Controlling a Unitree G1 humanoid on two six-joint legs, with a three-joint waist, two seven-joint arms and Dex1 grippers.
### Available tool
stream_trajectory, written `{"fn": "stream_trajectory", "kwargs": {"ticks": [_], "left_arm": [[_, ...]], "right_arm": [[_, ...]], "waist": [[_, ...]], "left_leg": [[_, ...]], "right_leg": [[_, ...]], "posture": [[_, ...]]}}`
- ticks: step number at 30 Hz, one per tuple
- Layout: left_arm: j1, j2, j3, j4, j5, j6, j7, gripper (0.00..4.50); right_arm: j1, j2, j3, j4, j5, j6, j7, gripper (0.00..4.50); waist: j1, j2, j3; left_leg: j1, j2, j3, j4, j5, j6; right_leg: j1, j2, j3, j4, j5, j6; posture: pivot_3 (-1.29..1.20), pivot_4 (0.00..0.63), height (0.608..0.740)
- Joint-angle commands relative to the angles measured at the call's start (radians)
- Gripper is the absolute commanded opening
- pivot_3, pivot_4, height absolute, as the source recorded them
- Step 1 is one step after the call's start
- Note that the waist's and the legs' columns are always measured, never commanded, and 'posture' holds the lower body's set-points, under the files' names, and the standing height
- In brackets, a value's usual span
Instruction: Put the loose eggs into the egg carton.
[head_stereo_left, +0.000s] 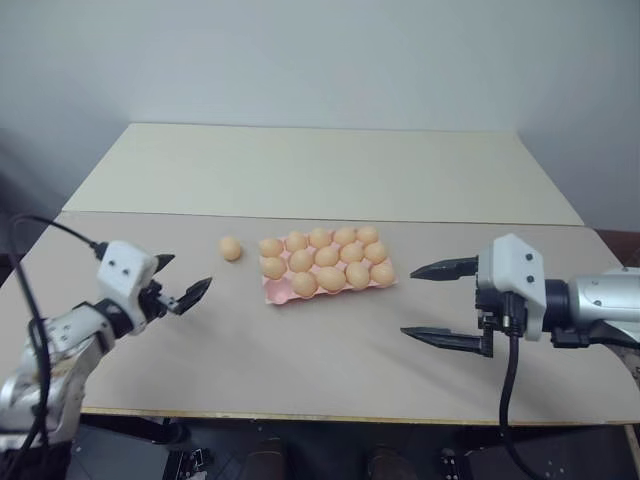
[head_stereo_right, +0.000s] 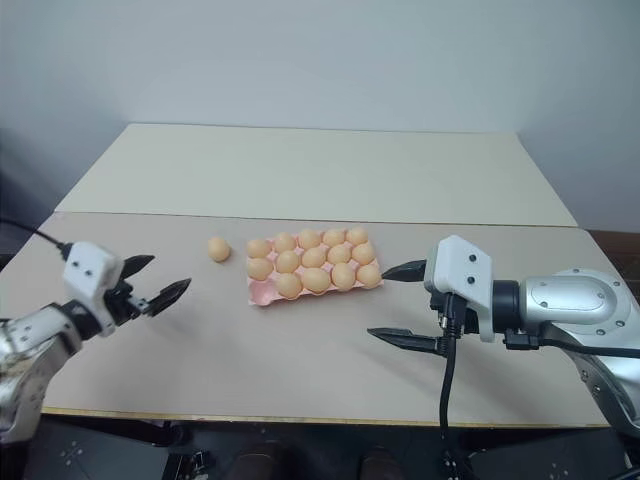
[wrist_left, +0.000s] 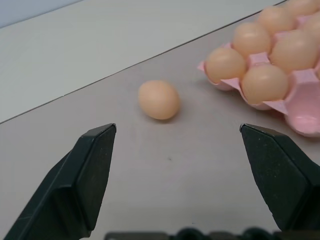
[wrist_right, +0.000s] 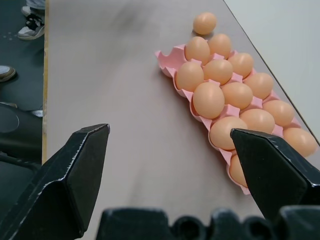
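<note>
Eggs fill the carton (head_stereo_left: 283, 292) except one corner cup; one egg (head_stereo_left: 231, 248) lies just left. Left gripper (head_stereo_left: 182, 285), fingers spread, faces that egg, likely for pickup; right gripper (head_stereo_left: 440, 302) waits spread beside the carton.

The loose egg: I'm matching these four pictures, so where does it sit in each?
Left eye view: loose egg, on the table left of the egg carton.
Right eye view, same side of the carton.
Left wrist view, centre, beyond the open left end effector.
Right wrist view, past the carton's far end.
Shared landmark: the carton's empty corner cup.

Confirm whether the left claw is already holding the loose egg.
No, the open left claw hangs apart from the loose tan-orange egg, which lies on the table.
</note>
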Motion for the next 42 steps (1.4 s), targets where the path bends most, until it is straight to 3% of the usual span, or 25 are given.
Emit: {"fn": "stream_trajectory", "kwargs": {"ticks": [1,8,24,27,31,33,38,42], "left_arm": [[-0.118,-0.045,-0.077,0.063,0.081,0.031,0.103,4.3],[-0.321,-0.194,-0.159,0.303,0.223,-0.016,0.281,4.3],[-0.468,-0.315,-0.183,0.673,0.292,-0.193,0.325,4.3],[-0.476,-0.328,-0.182,0.704,0.308,-0.218,0.347,3.76],[-0.475,-0.326,-0.182,0.712,0.314,-0.222,0.346,2.47],[-0.468,-0.321,-0.183,0.708,0.32,-0.23,0.343,2.03],[-0.427,-0.308,-0.153,0.599,0.28,-0.231,0.294,1.97],[-0.347,-0.255,-0.121,0.411,0.195,-0.246,0.153,1.97]], "right_arm": [[-0.006,-0.008,-0.031,-0.02,0.008,0.001,-0.004,4.5],[0.02,-0.026,-0.074,-0.043,0.021,0.028,-0.017,4.5],[0.075,-0.033,-0.131,-0.08,0.036,0.067,-0.048,4.5],[0.078,-0.034,-0.132,-0.079,0.035,0.066,-0.054,4.5],[0.082,-0.035,-0.136,-0.079,0.035,0.069,-0.059,4.5],[0.086,-0.035,-0.136,-0.08,0.034,0.067,-0.06,4.5],[0.093,-0.036,-0.14,-0.081,0.033,0.065,-0.062,4.5],[0.102,-0.036,-0.149,-0.086,0.034,0.067,-0.066,4.5]], "waist": [[0.0,0.0,0.0],[-0.001,-0.001,0.001],[0.001,-0.002,0.001],[0.001,-0.002,0.001],[0.0,-0.002,0.001],[0.0,-0.002,0.001],[0.0,-0.002,0.001],[-0.002,-0.002,0.001]], "left_leg": [[0.0,0.0,0.0,0.0,0.0,0.0],[-0.001,-0.001,0.0,0.0,0.0,0.0],[-0.002,-0.001,0.0,0.001,0.0,0.0],[-0.002,-0.001,0.0,0.001,0.0,0.0],[-0.002,-0.001,0.0,0.001,0.0,0.0],[-0.002,-0.001,0.0,0.001,0.0,0.0],[-0.002,-0.001,0.0,0.001,0.0,0.0],[-0.002,0.0,0.0,0.001,0.0,0.0]], "right_leg": [[0.0,0.0,0.0,0.0,0.0,0.0],[-0.001,0.001,0.0,0.0,0.0,0.0],[-0.001,0.001,0.0,0.0,0.001,0.001],[-0.001,0.001,0.0,0.0,0.001,0.001],[-0.001,0.001,0.0,0.0,0.001,0.001],[-0.001,0.001,0.0,0.0,0.001,0.001],[-0.001,0.001,0.0,0.0,0.001,0.001],[-0.002,0.001,0.0,0.0,0.001,0.001]], "posture": [[0.0,0.15,0.74],[0.0,0.15,0.74],[0.0,0.15,0.74],[0.0,0.15,0.74],[0.0,0.15,0.74],[0.0,0.15,0.74],[0.0,0.15,0.74],[0.0,0.15,0.74]]}}
